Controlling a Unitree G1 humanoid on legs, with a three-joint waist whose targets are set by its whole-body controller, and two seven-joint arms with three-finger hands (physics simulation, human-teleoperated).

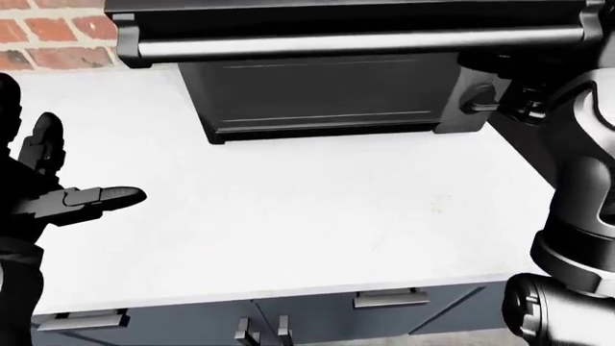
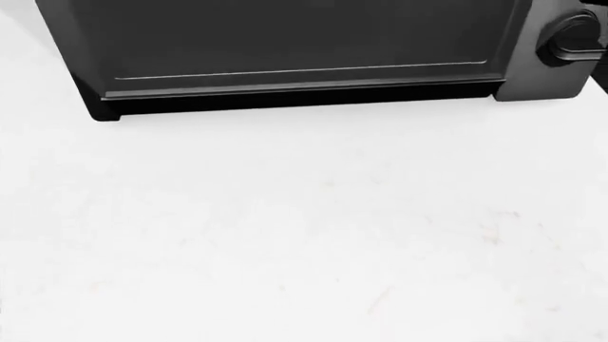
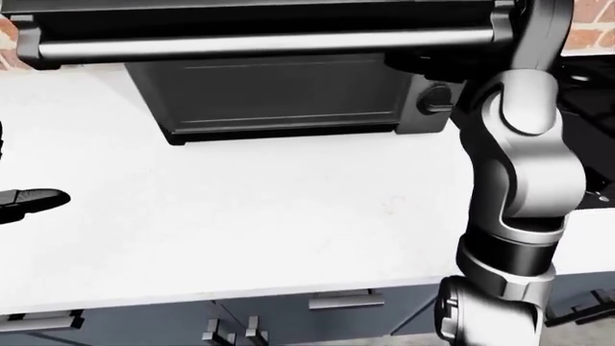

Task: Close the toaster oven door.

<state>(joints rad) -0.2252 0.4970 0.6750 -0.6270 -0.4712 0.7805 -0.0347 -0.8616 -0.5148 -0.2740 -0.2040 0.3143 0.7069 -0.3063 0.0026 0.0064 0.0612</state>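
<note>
Left robot hand [image 1: 67, 189]: at 9 o'clock, fingers spread, empty, above white surface [image 1: 317, 209].
Right robot hand: hidden by black toaster oven's [image 1: 326, 97] door handle [image 1: 355, 45], grip unclear.

Toaster oven [image 1: 317, 94]: dark matt metal body, door handle [image 1: 355, 45] a smooth brushed-metal bar with sheen. Knob [image 2: 570, 39] glossy black plastic. Countertop [image 1: 288, 209] smooth white stone, faint veins. Far-left wall [image 1: 48, 32] rough red brick. Right arm [image 3: 519, 166] glossy black all over.
</note>
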